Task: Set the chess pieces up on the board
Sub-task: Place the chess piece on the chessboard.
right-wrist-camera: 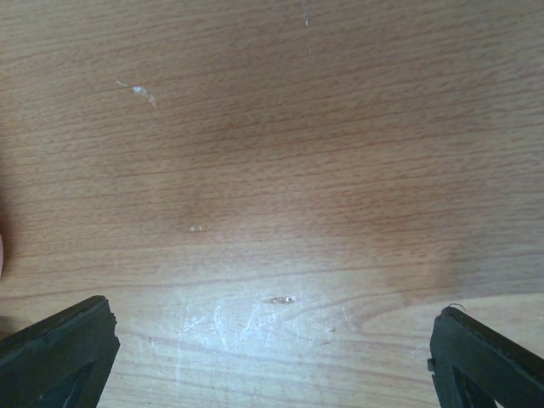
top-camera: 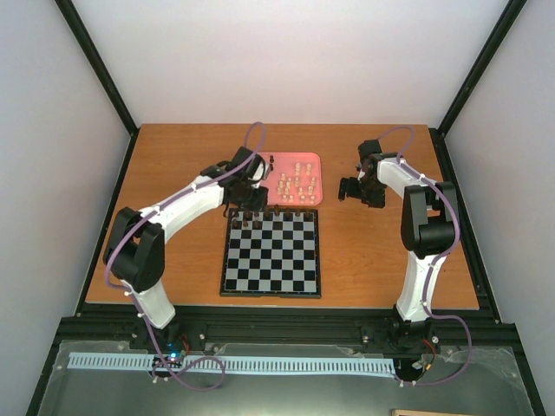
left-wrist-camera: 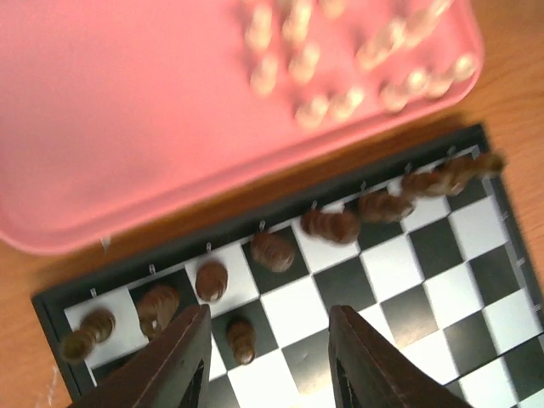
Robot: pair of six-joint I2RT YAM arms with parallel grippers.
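Note:
The board (top-camera: 270, 277) lies at the table's middle; it also shows in the left wrist view (left-wrist-camera: 425, 280). Several dark chess pieces (left-wrist-camera: 272, 251) stand along its far row, and three dark pawns stand a row nearer. Several pale chess pieces (top-camera: 297, 184) stand on the pink tray (top-camera: 305, 165), seen blurred in the left wrist view (left-wrist-camera: 297, 64). My left gripper (left-wrist-camera: 270, 361) is open and empty above the board's far left corner, one pawn just inside its left finger. My right gripper (right-wrist-camera: 272, 357) is open and empty over bare wood, right of the tray.
The pink tray (left-wrist-camera: 127, 127) lies just beyond the board's far edge. Wooden table (right-wrist-camera: 272, 127) lies under the right gripper. Black frame posts and white walls enclose the table. A pale ribbed strip (top-camera: 234, 364) lies in front of the arm bases.

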